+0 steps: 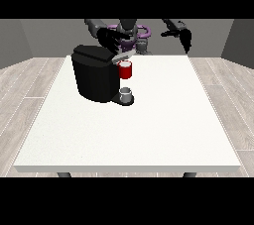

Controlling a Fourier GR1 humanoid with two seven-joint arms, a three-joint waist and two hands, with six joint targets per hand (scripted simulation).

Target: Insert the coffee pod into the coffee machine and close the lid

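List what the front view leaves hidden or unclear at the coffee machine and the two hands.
- Whether the pod chamber holds anything: too small.
- What the grey thing on the machine's base is: too small.
- The machine's back side: hidden by its own body.
- How the fingers of the hand at the view's right lie: too small.

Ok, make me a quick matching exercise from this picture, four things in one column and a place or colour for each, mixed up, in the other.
Things:
1. coffee machine
2. red thing at the machine
3. hand at the view's right
4. table

Descriptions:
A. white
B. raised in the air, away from the machine
C. black, on the table's far left part
D. beside the machine's head

Pairs: 1-C, 2-D, 3-B, 4-A
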